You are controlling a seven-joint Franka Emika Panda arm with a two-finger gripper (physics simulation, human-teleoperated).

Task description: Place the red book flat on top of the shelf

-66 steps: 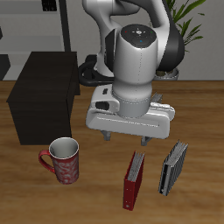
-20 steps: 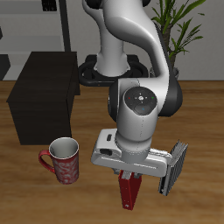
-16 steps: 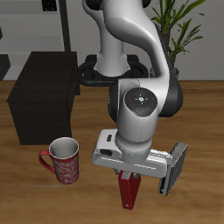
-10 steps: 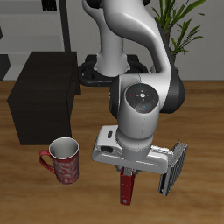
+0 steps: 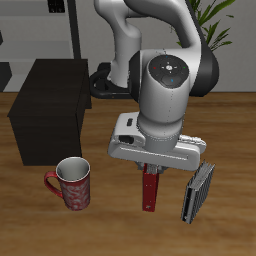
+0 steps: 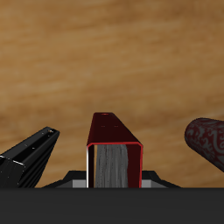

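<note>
My gripper (image 5: pixel 151 168) is shut on the top of the red book (image 5: pixel 150 189), which hangs upright below it, lifted off the table near the front edge. In the wrist view the red book (image 6: pixel 115 150) sits between my fingers, pale page edges showing. The shelf (image 5: pixel 50 107), a dark boxy cabinet with a flat top, stands farther back, well away from the gripper, beyond the mug.
A red patterned mug (image 5: pixel 73 183) stands in front of the shelf, and also shows in the wrist view (image 6: pixel 208 140). The grey books (image 5: pixel 199 191) stand upright beside the red book, also in the wrist view (image 6: pixel 28 157). A potted plant stands at the back.
The gripper came down over the red book, closed on it, and has now risen with it, so the book is off the table and higher than half a second ago.
</note>
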